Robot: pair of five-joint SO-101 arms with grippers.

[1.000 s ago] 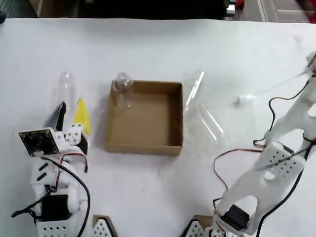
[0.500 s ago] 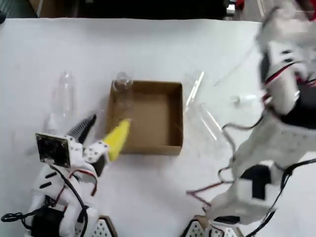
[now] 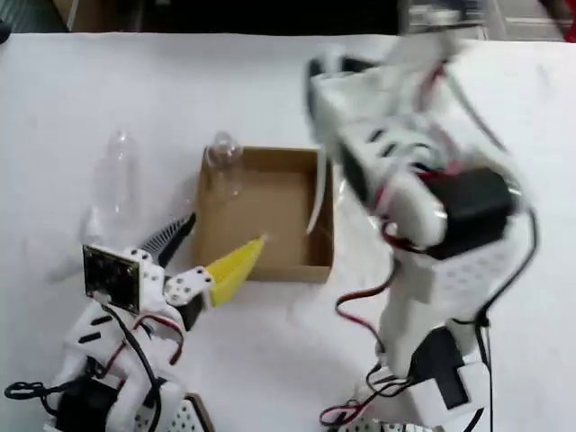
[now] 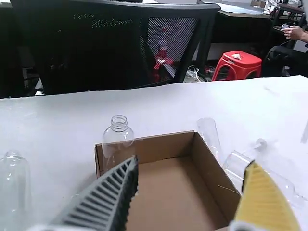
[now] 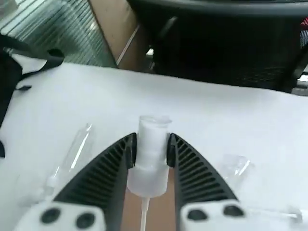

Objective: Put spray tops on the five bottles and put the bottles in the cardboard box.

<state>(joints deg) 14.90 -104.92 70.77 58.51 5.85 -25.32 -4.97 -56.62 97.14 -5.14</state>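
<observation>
We took this for an office workroom. A black mesh-backed office chair (image 4: 144,43) stood behind the white-covered counter (image 4: 48,120), and a red plastic stool (image 4: 237,65) sat on the floor beyond. A desk (image 4: 240,12) stood farther back, and we saw slatted blinds (image 5: 53,33).

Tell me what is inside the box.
Bare brown floor shows inside the box. The bottle at its far corner stands inside. The left end effector covers a near corner, so that part cannot be checked.
</observation>
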